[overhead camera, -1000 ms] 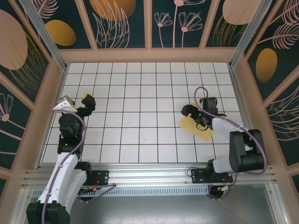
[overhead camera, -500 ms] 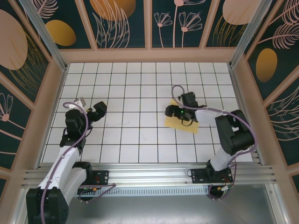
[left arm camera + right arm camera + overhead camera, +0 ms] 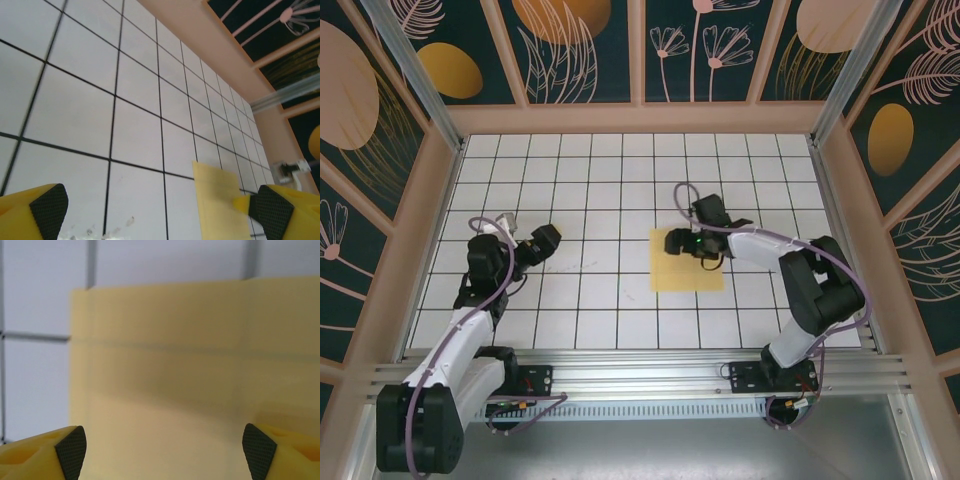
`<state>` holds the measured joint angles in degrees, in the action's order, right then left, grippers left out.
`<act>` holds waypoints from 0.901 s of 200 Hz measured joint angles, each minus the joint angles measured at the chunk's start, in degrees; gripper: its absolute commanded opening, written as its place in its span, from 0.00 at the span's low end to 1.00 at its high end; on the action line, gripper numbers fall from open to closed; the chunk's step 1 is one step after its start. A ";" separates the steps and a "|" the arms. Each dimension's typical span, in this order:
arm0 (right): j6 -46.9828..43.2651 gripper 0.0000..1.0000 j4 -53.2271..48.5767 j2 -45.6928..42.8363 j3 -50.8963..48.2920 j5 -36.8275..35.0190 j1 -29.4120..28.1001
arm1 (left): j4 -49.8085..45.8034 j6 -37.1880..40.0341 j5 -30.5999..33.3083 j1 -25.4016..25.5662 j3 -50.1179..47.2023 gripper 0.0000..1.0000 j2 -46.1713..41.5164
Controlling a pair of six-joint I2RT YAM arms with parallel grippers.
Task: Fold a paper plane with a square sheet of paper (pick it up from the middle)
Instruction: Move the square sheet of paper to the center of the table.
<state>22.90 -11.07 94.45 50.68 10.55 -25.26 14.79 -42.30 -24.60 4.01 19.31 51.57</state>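
The square sheet of paper [image 3: 686,270] lies flat on the white tiles at centre right, pale yellow, its edges in line with the grid. My right gripper [image 3: 693,243] is down at its far edge. In the right wrist view the right gripper [image 3: 165,452] stands wide open, with the faintly creased sheet [image 3: 190,365] spread under and between the pads. My left gripper [image 3: 544,242] hovers open over bare tiles to the sheet's left. In the left wrist view the left gripper [image 3: 157,207] has nothing between its fingers, and the sheet [image 3: 217,195] lies ahead on the right. No paper plane shape is in view.
The tiled floor [image 3: 590,180] is boxed in by pink-framed dark walls [image 3: 640,118] at the back and sides. A metal rail [image 3: 640,375] with both arm bases runs along the near edge. Bare tiles stretch between the two grippers.
The right gripper has moved left and dragged the sheet with it, turning it square to the grid. The left gripper has swung right, toward the middle.
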 measured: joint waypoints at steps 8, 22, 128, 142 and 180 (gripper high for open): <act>0.31 0.83 0.09 0.66 0.04 -0.07 1.97 | 0.00 -0.09 -0.15 1.33 -0.04 0.99 0.46; 0.66 0.83 0.11 2.38 0.20 -0.35 3.15 | 0.00 -0.28 -0.37 3.26 -0.15 0.98 0.94; 0.13 0.98 -5.27 5.22 6.23 -8.44 -5.60 | 2.05 -0.85 -0.44 12.02 1.53 0.98 10.71; 0.79 0.99 -8.15 4.20 7.26 -12.81 -7.02 | 2.21 -0.83 0.17 13.77 1.99 0.99 11.30; 2.54 0.99 -9.53 -3.52 7.48 -15.93 -7.34 | 2.45 0.74 3.37 14.99 2.19 0.99 11.34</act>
<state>25.43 -20.60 90.94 58.15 -5.39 -32.60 17.23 -41.56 -21.23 19.00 21.50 62.92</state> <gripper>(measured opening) 0.988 0.985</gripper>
